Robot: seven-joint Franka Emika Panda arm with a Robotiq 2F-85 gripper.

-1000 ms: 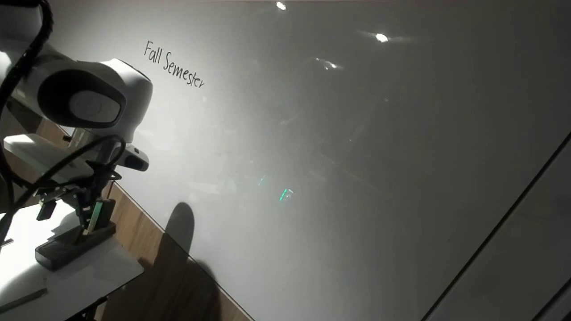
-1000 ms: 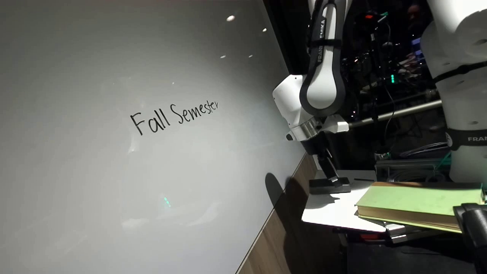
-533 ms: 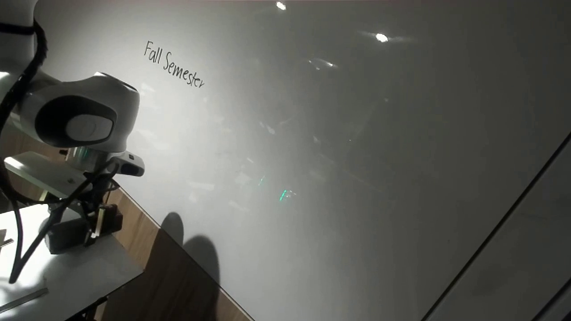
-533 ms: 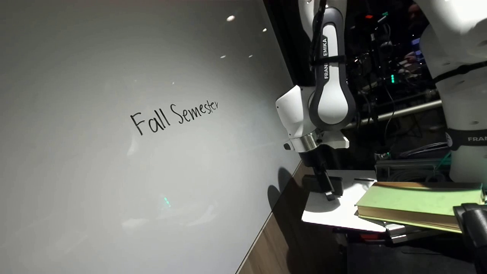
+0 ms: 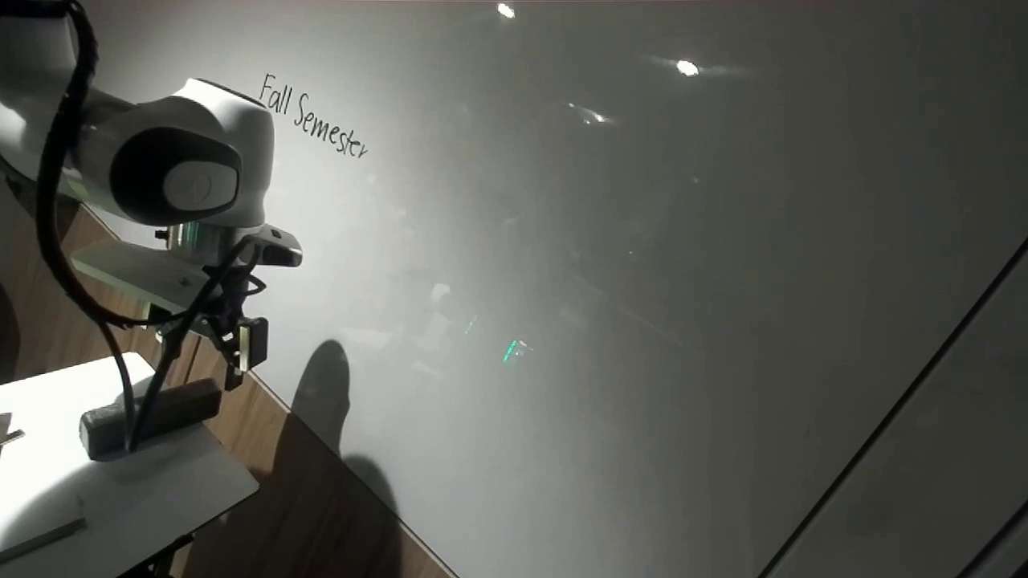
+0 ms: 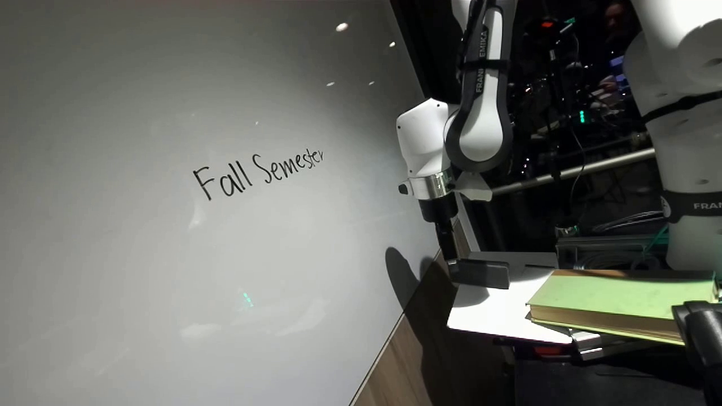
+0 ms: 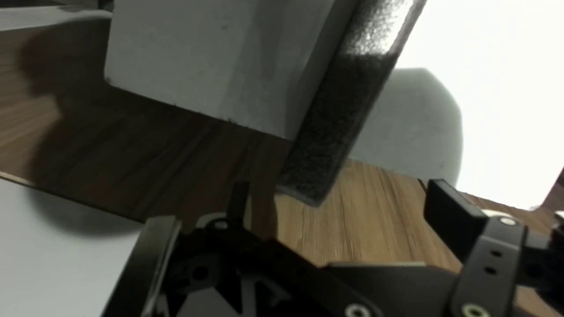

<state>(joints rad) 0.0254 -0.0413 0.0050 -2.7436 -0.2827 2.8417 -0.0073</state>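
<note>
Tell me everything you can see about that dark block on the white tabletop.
The dark block is oblong, nearly black, with a grainy face that looks like felt, part of it brightly lit. It rests on the white tabletop, one end jutting past the edge. The open gripper is close to that end, not gripping it.

block [image 6: 483, 274] on table [image 6: 502, 317] — between whiteboard [image 6: 214, 242] and book [image 6: 623, 294]

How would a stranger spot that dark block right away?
Find the big whiteboard reading "Fall Semester", then the white tabletop near its edge. The dark block lies on it, one end jutting toward the board. Thick and dark, it differs from the thin strip and green book nearby.
</note>
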